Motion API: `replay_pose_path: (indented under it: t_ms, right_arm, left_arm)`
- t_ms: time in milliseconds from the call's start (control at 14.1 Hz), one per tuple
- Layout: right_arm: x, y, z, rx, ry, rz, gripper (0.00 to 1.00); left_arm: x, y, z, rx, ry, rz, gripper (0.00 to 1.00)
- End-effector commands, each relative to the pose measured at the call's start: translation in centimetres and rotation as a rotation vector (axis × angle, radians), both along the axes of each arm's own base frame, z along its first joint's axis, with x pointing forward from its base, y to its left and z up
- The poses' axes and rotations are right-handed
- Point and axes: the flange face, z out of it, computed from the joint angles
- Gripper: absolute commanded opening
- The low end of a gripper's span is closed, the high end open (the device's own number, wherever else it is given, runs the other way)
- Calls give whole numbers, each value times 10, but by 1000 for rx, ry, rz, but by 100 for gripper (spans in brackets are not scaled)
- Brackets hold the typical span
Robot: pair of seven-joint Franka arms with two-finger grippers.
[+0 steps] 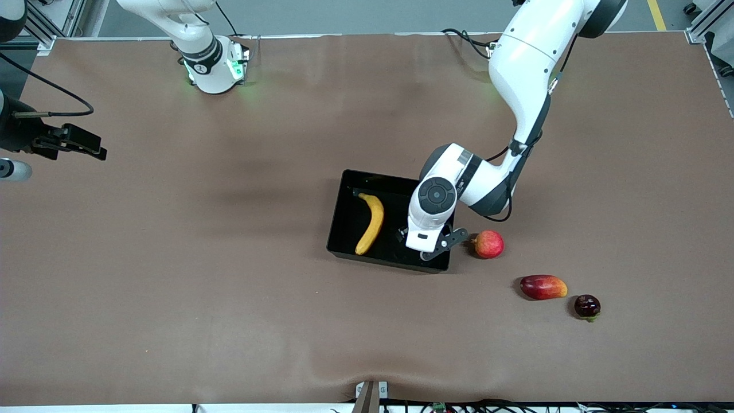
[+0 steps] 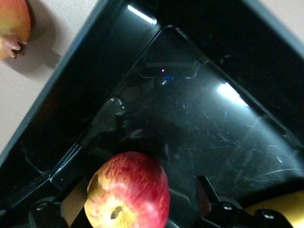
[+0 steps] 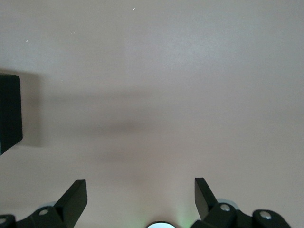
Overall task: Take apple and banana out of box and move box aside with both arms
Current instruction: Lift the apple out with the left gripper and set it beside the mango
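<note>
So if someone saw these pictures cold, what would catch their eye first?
Probably the left gripper, open and down in the box at mid-table, around the apple, with the banana lying beside it. Next, three loose fruits on the table toward the left arm's end. The right gripper waits open over bare table.

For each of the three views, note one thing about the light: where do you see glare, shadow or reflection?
Front view: soft arm shadows fall across the brown table. Left wrist view: bright streaks of glare on the glossy box floor, with the apple lit in the foreground. Right wrist view: faint blurred shadow bands on the cloth.
</note>
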Motion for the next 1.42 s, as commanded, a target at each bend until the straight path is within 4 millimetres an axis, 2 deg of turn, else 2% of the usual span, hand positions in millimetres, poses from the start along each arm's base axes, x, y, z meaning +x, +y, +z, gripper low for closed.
replay_pose_path:
  t_ms: [0,142,213,285,427,498,640,783,854,1067,1209,1352]
  right_arm:
    - [2,2,0,0,-3,7,100]
    - [3,5,1,0,-8,13,100]
    - [5,5,2,1,-26,13,100]
    - [6,5,2,1,-29,12,100]
    - [7,5,0,1,-28,12,100]
    - [7,5,0,1,-28,14,100]
    - [9,3,-4,1,-20,11,100]
    - [9,5,-3,2,-22,15,100]
    - [9,5,-3,2,-22,15,100]
    - [9,5,-3,2,-22,17,100]
    - [9,5,-3,2,-20,17,100]
    - [9,5,-3,2,-20,19,100]
  left_arm:
    - [-6,1,-6,15,8,-7,100]
    - [-8,-2,-5,15,10,-9,76]
    - [-9,-2,-6,17,12,-6,69]
    - [-9,-2,-4,17,12,-9,58]
    - [-5,-4,5,8,-2,-15,2]
    - [-3,-4,12,1,-13,-23,0]
    - [6,-1,51,-21,-59,-29,0]
    - [18,16,116,-21,-144,-60,0]
    - [26,33,143,-25,-169,-74,0]
    - [48,105,213,-30,-204,-161,0]
    - [58,156,229,-13,-171,-207,0]
    - [68,219,227,3,-101,-254,0]
